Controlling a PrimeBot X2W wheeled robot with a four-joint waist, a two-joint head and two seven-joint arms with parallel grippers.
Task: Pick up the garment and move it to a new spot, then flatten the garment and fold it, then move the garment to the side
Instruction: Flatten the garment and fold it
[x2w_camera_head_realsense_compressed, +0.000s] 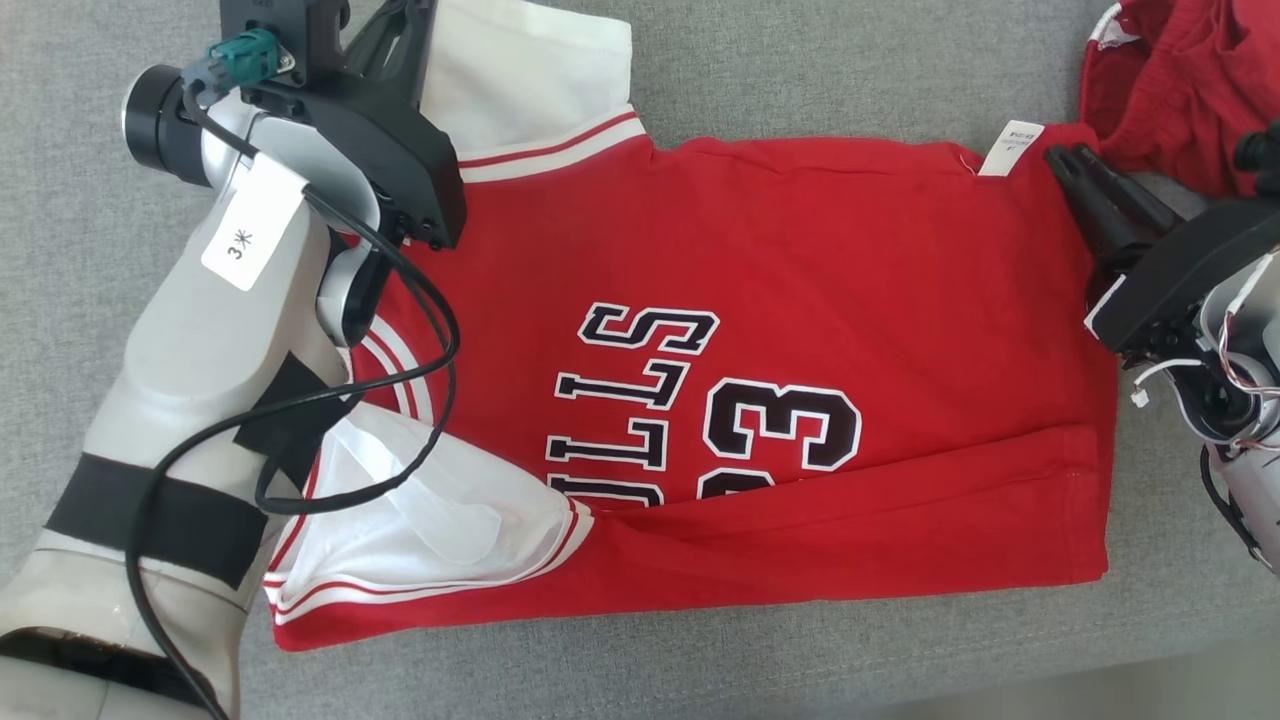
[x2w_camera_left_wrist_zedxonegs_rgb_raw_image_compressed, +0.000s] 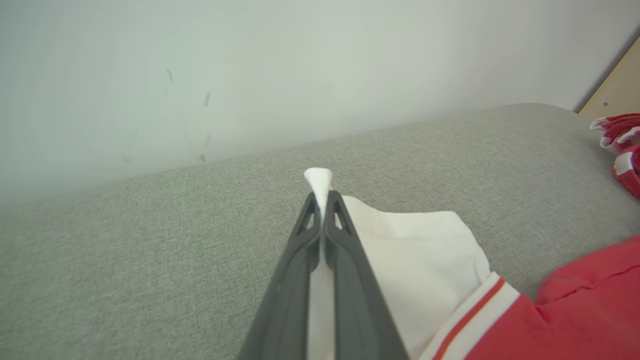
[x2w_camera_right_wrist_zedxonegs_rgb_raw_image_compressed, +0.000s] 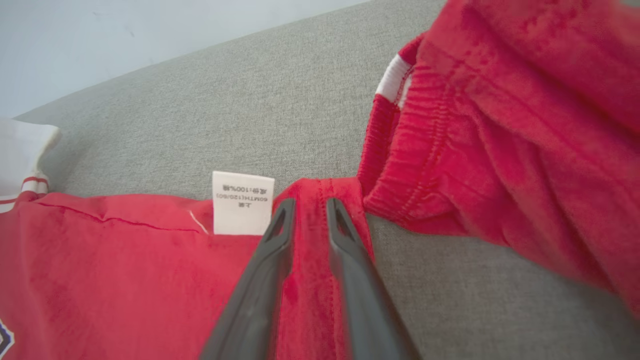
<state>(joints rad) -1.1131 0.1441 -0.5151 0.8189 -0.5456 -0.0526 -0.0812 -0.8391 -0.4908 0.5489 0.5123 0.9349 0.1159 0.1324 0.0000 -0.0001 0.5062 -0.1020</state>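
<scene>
In the head view the red Bulls jersey (x2w_camera_head_realsense_compressed: 780, 300) lay flat across the middle of the frame on the grey cushion (x2w_camera_head_realsense_compressed: 800, 70). A flap along its lower edge was folded up over part of the lettering and the number 23. My left claw (x2w_camera_head_realsense_compressed: 405, 20) reached over the white sleeve (x2w_camera_head_realsense_compressed: 520, 70) at the upper left, but from there I could not tell its grip. The left wrist view settled it: the two fingers were pressed together on a pinch of white cloth, a tuft poking out past the tips, with a pale wall (x2w_camera_left_wrist_zedxonegs_rgb_raw_image_compressed: 250, 75) behind.

My right claw (x2w_camera_head_realsense_compressed: 1065, 158) sat at the right edge of the head view, beside the care label (x2w_camera_head_realsense_compressed: 1012, 147). The right wrist view showed a ridge of red hem lying between its still parted, closing fingers. It also showed the elastic waistband of the red shorts (x2w_camera_right_wrist_zedxonegs_rgb_raw_image_compressed: 500, 125) touching that corner of the jersey.
</scene>
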